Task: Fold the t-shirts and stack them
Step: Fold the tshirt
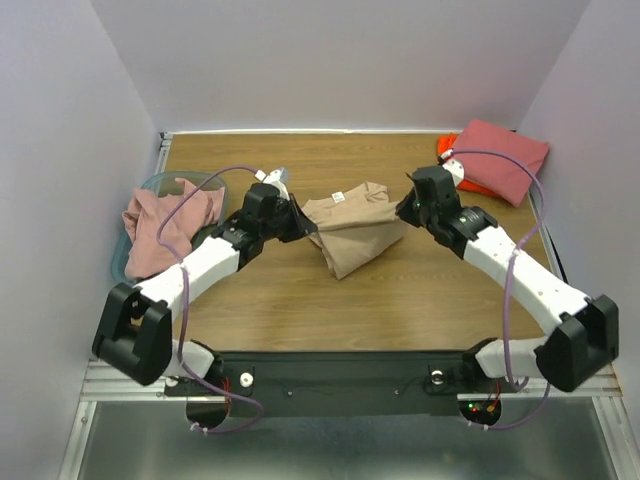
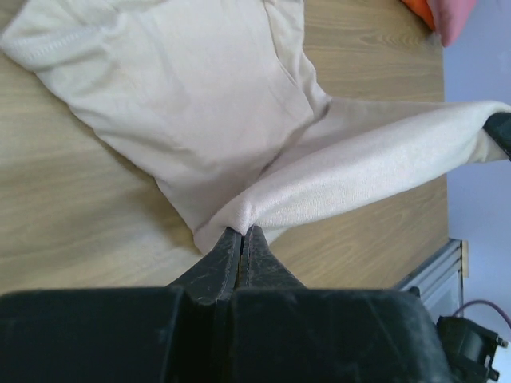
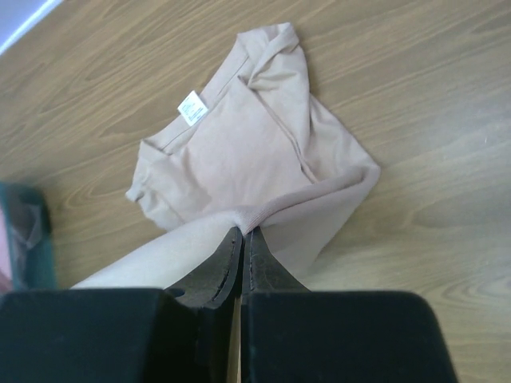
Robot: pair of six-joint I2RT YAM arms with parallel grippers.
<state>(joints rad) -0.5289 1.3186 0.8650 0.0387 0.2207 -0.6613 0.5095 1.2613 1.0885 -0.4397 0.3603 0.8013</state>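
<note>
**Tan shirt (image 1: 352, 238) pinched at both ends**

Far left of tan shirt: pink shirt (image 1: 165, 228) heaped in bin (image 1: 122, 262). Left gripper (image 2: 242, 233) clamped on its left edge, right gripper (image 3: 242, 231) clamped on its right edge, cloth stretched between. Far right, behind: folded red shirt (image 1: 502, 160) atop orange shirt (image 1: 447, 150).

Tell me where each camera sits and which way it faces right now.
Top external: above and behind the arm bases, looking down on the table; both arms show, left gripper and right gripper shut on the tan shirt.
Left wrist: on the left arm, looking past its closed fingers over the shirt toward the table's right edge.
Right wrist: on the right arm, looking past its closed fingers over the shirt toward the teal bin.
Shared: both wrist views show the same tan shirt, pinched.
</note>
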